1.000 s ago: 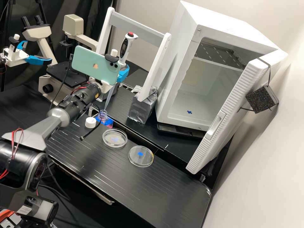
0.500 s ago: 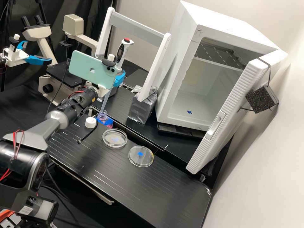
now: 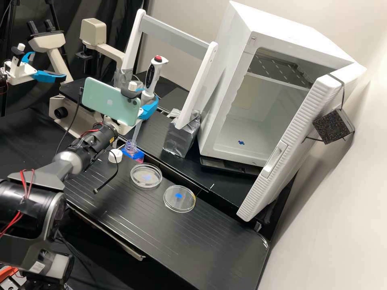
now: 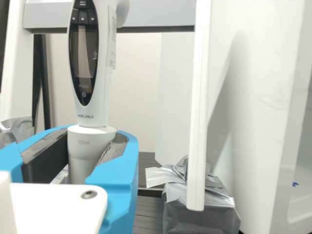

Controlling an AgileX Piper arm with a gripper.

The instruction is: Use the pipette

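One black desk (image 3: 193, 241) runs beside an open white cabinet (image 3: 234, 48), and the tool (image 3: 148, 98) is clamped on the pipette (image 3: 155, 72); the wrist view brings out its blue fingers (image 4: 122, 170) around the barrel, below the pipette's dark display (image 4: 84, 63). Toward the desk's middle, the high view gives two round Petri dishes (image 3: 146, 181) (image 3: 179, 199), near a small bottle (image 3: 135, 155) with the pipette's clear tip (image 3: 137, 129) at its mouth, and a white cap (image 3: 115, 155) just beside that bottle.
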